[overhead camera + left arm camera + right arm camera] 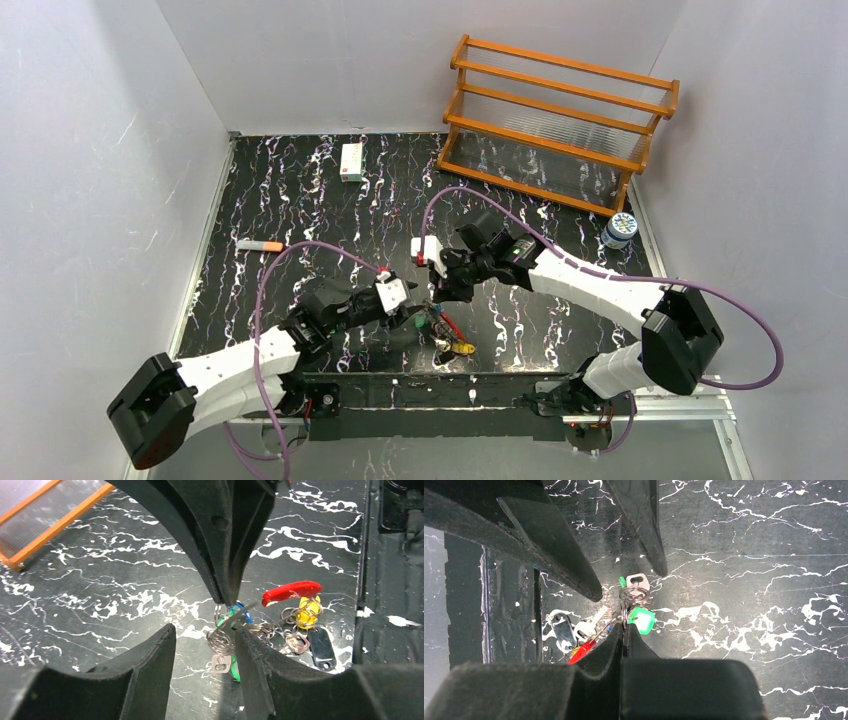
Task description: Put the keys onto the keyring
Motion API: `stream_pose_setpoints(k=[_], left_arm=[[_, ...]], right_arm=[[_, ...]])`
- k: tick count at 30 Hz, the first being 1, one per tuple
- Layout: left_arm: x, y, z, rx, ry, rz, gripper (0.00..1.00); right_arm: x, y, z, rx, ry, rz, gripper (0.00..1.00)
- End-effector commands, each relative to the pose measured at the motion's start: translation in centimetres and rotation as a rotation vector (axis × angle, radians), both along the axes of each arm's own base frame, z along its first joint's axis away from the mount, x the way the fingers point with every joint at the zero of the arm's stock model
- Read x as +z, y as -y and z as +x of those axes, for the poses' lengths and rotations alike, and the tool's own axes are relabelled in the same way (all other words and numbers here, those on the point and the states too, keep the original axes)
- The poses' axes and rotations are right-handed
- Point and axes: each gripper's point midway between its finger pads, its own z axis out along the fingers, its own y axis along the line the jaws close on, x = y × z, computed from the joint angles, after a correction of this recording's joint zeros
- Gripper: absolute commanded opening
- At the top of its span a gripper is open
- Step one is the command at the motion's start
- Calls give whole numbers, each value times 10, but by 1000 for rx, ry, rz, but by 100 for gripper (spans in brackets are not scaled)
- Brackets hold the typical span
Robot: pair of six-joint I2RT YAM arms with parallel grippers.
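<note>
While the right gripper (624, 630) has its two dark fingers pressed together on the wire of the thin metal keyring with a red plastic segment (292, 591), the left gripper (205, 635) stands facing it with its fingers spread and part of the keyring between its pads. Both claws meet low over the black table veined in white (300, 200), near its front edge, and the keyring hangs there in the air with its cluster fanned out toward the near rail: a yellow tag (307, 611), a black oval tag (321, 647) and a few small silver keys. Just beside the right gripper's tips sits the green-tagged key (641, 620), tangled in small wire coils with a little silver key head next to it; the blue-tagged key (241, 609) shows only as a sliver of blue right under those same tips. Whether either is threaded onto the big loop cannot be told from these views. Well apart from all this, a small white box (351, 160) rests near the back wall, an orange-tipped white marker (260, 245) lies at the left, an orange wooden slatted rack (560, 120) fills the far right corner, and a small patterned bottle (620, 230) stands beside it.
</note>
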Motion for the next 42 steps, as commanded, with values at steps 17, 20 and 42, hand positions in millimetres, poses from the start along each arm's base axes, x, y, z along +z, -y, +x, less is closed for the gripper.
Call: stream_pose_setpoints(k=[17,20,42], left_arm=[[2,25,-6,-130,-31,29,18],[0,25,-5,-125,-34,35,9],[32,10,-1,10,-15,-214,0]], right_arm=[[22,-15,1,19,45,52,1],[23,-15,2,16,47,54,1],[51,-11,17,-39,8,300,46]])
